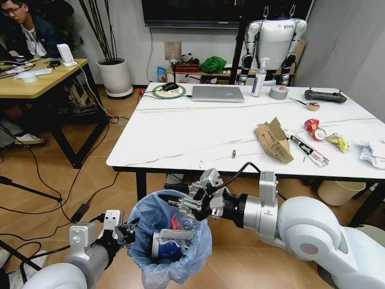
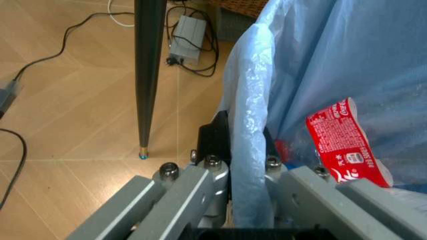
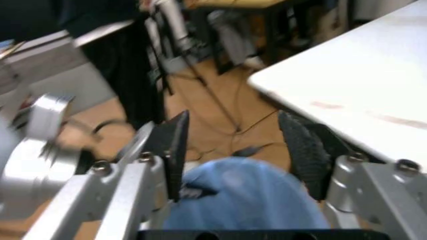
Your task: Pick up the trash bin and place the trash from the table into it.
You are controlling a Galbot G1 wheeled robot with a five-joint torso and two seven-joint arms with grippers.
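Observation:
The trash bin, lined with a crinkly light-blue bag, hangs just in front of the table. My left gripper is shut on its rim; in the left wrist view the fingers pinch the bag's edge. Inside lie a red-labelled bottle and a blue-and-white cup. My right gripper hovers over the bin's mouth, open and holding nothing. On the table's right part lie torn brown cardboard, a crushed red can, a yellow wrapper and white tissue.
A laptop, spray bottle, tape roll and black controller sit along the table's far side. A cream bucket stands under the right edge. Cables trail over the wood floor at left, by a light-wood desk.

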